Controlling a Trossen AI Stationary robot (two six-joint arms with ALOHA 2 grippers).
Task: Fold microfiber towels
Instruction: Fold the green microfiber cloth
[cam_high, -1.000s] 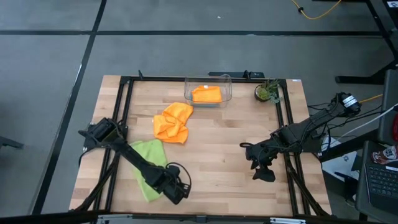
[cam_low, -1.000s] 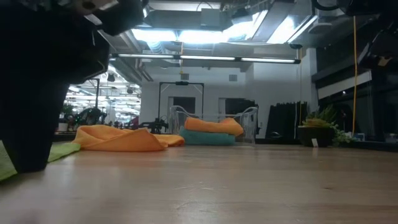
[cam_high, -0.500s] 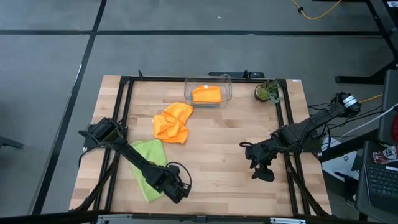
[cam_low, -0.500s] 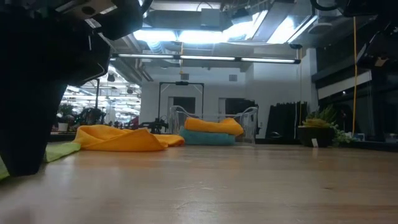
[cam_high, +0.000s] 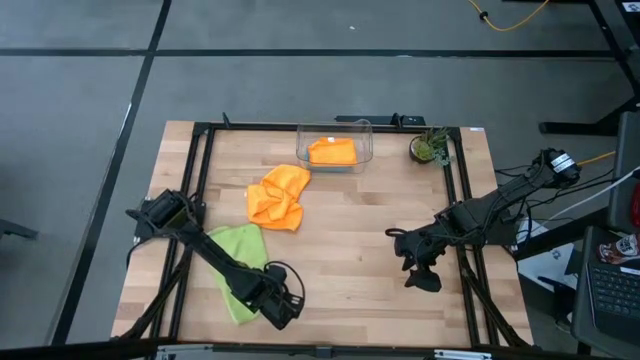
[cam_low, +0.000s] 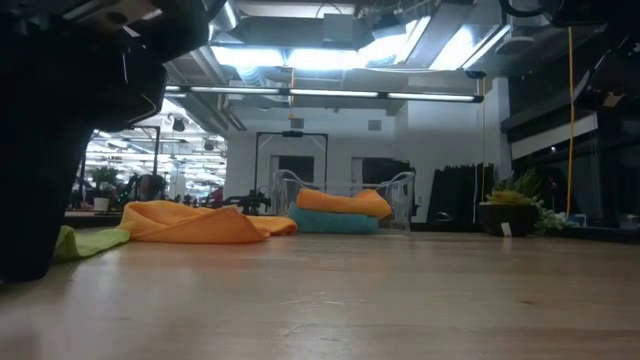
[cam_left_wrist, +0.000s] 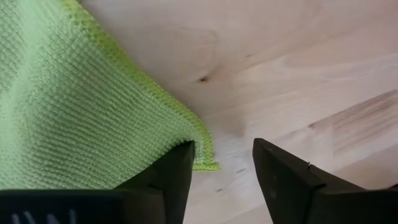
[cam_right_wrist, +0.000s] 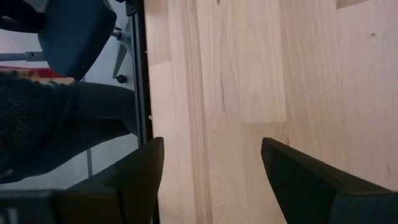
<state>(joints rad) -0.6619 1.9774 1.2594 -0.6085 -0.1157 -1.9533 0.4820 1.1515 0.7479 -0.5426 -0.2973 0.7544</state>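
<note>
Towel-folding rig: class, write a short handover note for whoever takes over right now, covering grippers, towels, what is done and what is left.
Left gripper: open, low at the green towel's near corner, nothing held.
Right gripper: open, empty, over bare wood on the right side of the table.
Towels: green one lies flat at front left; an orange towel sits crumpled mid-table; a folded orange one lies on a teal one in the bin.
Done: two binned.
Left: fold the green and the crumpled orange.
</note>
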